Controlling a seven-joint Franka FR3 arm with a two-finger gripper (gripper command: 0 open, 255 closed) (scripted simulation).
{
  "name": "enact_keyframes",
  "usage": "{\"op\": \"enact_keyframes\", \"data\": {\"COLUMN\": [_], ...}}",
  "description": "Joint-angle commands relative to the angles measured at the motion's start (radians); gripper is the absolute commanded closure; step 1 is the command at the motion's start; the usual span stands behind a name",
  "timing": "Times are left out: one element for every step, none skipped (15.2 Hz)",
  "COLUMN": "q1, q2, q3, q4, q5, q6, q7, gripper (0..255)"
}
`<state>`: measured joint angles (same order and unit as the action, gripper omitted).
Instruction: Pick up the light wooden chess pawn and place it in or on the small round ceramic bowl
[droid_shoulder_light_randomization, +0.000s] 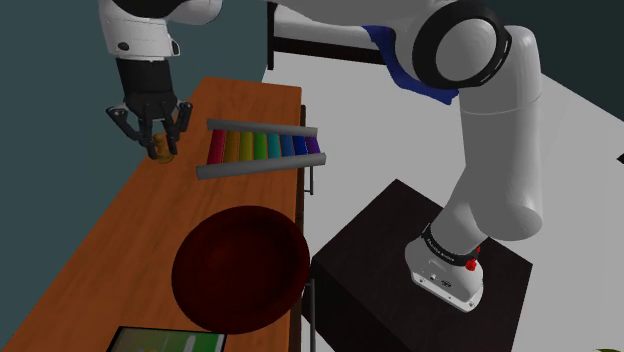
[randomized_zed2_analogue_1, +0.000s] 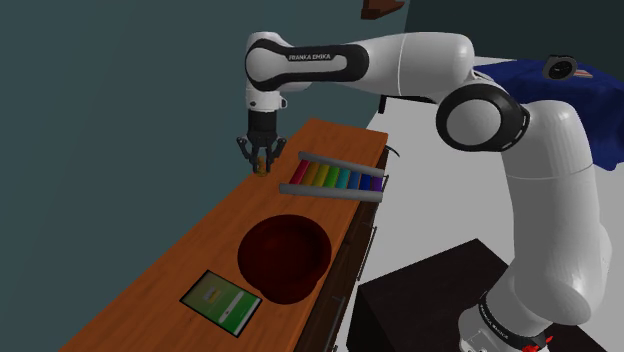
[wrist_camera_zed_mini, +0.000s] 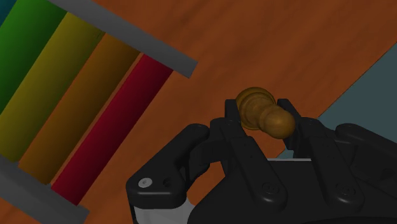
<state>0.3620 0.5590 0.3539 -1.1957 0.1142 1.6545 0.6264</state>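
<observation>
A light brown wooden pawn (droid_shoulder_light_randomization: 160, 149) sits between the black fingers of my gripper (droid_shoulder_light_randomization: 152, 138), which is shut on it near the far left edge of the wooden table (droid_shoulder_light_randomization: 110, 250). In the wrist view the pawn (wrist_camera_zed_mini: 264, 113) is clasped by its rounded upper part, base pointing away from the gripper (wrist_camera_zed_mini: 261, 112). I cannot tell whether its base touches the tabletop. The second exterior view has the gripper (randomized_zed2_analogue_1: 262, 156) and pawn (randomized_zed2_analogue_1: 262, 166) at the table's far end. A dark red round bowl (droid_shoulder_light_randomization: 240, 268) (randomized_zed2_analogue_1: 283, 258) rests nearer the stand, well apart from the pawn.
A rainbow-barred xylophone (droid_shoulder_light_randomization: 262, 148) (randomized_zed2_analogue_1: 335, 178) (wrist_camera_zed_mini: 63, 95) lies beside the gripper, between it and the table's right edge. A green tablet-like card (droid_shoulder_light_randomization: 165, 342) (randomized_zed2_analogue_1: 220, 300) lies past the bowl. A teal wall runs along the table's left side. The dark stand (droid_shoulder_light_randomization: 400, 250) is at lower right.
</observation>
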Motion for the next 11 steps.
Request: {"op": "enact_keyframes", "data": {"q1": [0.003,0.005,0.006,0.008,0.011,0.013,0.015,0.018,0.021,0.025,0.028], "q2": [0.005,0.007,0.01,0.013,0.016,0.02,0.025,0.03,0.036,0.043,0.051], "q3": [0.0,0.001,0.001,0.001,0.001,0.002,0.002,0.002,0.002,0.002,0.002], "q4": [0.035,0.052,0.07,0.088,0.107,0.127,0.148,0.171,0.194,0.219,0.245], "q5": [-0.002,-0.002,-0.003,-0.004,-0.005,-0.007,-0.008,-0.009,-0.011,-0.013,-0.015], "q6": [-0.03,-0.044,-0.059,-0.074,-0.089,-0.104,-0.12,-0.137,-0.154,-0.171,-0.189], "q7": [0.006,0.01,0.013,0.016,0.019,0.023,0.027,0.03,0.034,0.038,0.042], "gripper": [255,255,255,255,255,255,255,255,255,255,255]}}
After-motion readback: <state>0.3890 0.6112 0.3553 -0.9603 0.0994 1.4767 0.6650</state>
